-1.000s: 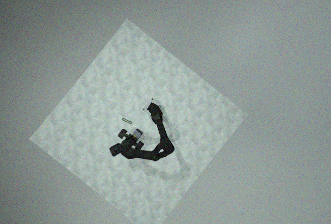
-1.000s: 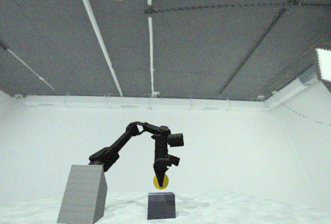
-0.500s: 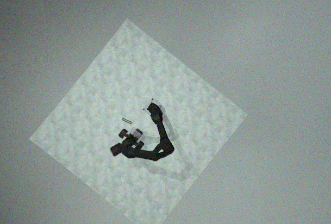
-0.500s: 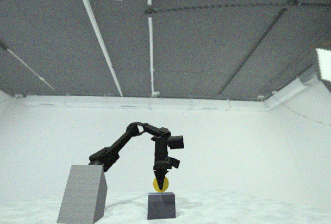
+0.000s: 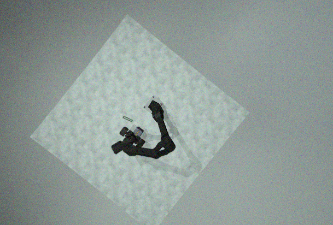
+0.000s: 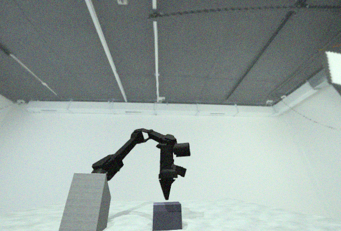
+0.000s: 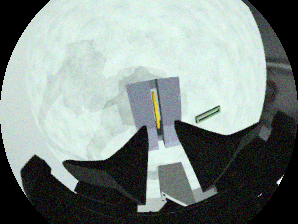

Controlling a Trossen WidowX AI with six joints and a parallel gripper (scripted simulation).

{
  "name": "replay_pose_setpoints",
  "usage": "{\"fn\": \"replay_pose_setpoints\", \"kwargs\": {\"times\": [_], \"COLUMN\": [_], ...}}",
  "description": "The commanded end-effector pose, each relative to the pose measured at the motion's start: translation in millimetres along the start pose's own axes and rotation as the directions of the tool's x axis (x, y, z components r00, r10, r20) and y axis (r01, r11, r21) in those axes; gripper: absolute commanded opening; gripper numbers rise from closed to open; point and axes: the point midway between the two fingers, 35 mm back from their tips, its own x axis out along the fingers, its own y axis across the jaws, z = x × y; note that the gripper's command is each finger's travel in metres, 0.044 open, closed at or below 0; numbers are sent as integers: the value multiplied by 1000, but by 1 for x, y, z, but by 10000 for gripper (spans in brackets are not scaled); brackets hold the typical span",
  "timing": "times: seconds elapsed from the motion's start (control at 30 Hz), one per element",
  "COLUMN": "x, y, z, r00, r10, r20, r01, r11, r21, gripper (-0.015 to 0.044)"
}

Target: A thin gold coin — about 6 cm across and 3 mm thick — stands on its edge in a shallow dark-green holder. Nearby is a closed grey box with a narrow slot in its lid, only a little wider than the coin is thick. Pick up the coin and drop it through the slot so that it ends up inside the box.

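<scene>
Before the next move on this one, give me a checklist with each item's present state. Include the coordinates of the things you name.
1. Gripper (image 5: 132,136) (image 6: 167,198) (image 7: 160,125) open, coin (image 5: 136,134) (image 7: 156,110) released: ok
2. Coin lined up lengthwise with the slot: ok
3. No coin standing above the box (image 5: 140,131) (image 6: 167,217) (image 7: 137,102) in the exterior view: ok
4. Fingertips above the lid: ok
5. Holder (image 5: 132,120) (image 7: 207,116) without the coin: ok
6. Coin settled on the box's bottom: cannot tell
</scene>
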Motion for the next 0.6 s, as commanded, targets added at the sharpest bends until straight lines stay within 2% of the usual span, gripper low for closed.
{"fn": "replay_pose_setpoints", "kwargs": {"times": [0.0, 0.3, 0.37, 0.43, 0.57], "x": [0, -21, -44, -57, -57], "y": [0, 0, 0, 1, 1], "z": [0, 0, -2, -3, -3], "r00": [1000, 1000, 1000, 1000, 1000], "r10": [0, -1, 3, 6, 6], "r20": [0, 0, -2, -3, -3], "r01": [0, 1, -3, -6, -6], "r11": [1000, 1000, 1000, 1000, 1000], "r21": [-1, 1, 5, 7, 7], "gripper": [161, 397, 440, 440, 440]}}
